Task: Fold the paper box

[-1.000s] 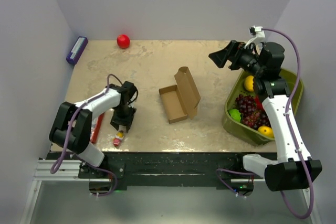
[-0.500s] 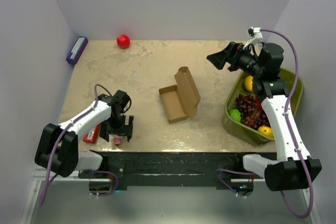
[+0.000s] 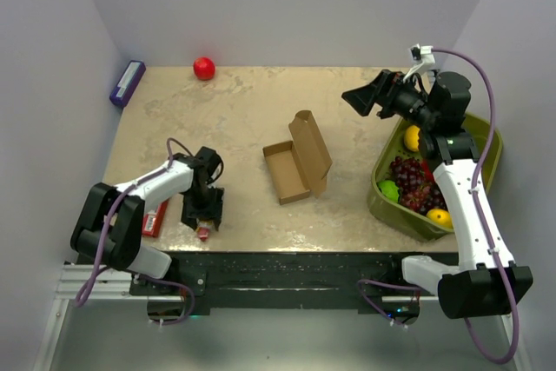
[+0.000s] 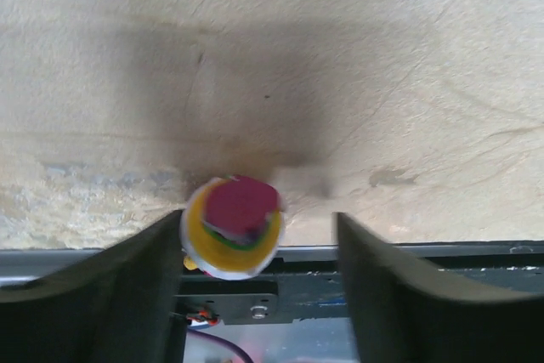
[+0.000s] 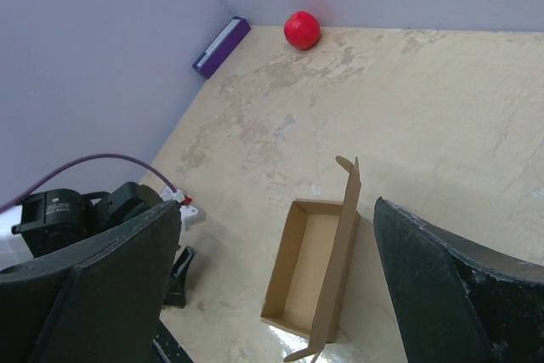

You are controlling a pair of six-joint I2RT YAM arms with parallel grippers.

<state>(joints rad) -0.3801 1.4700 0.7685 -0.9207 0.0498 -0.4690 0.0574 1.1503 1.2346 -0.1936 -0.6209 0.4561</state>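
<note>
As the left gripper (image 3: 202,216) narrows, paper box (image 3: 298,162) unmoved.

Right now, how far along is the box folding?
Partly done. The box already has its tray walls up, but the lid stands open. Nothing is in hand: the left hand is open around a small toy at the near edge, and the right hand is open in the air. Left: closing the lid and tucking it.
</note>
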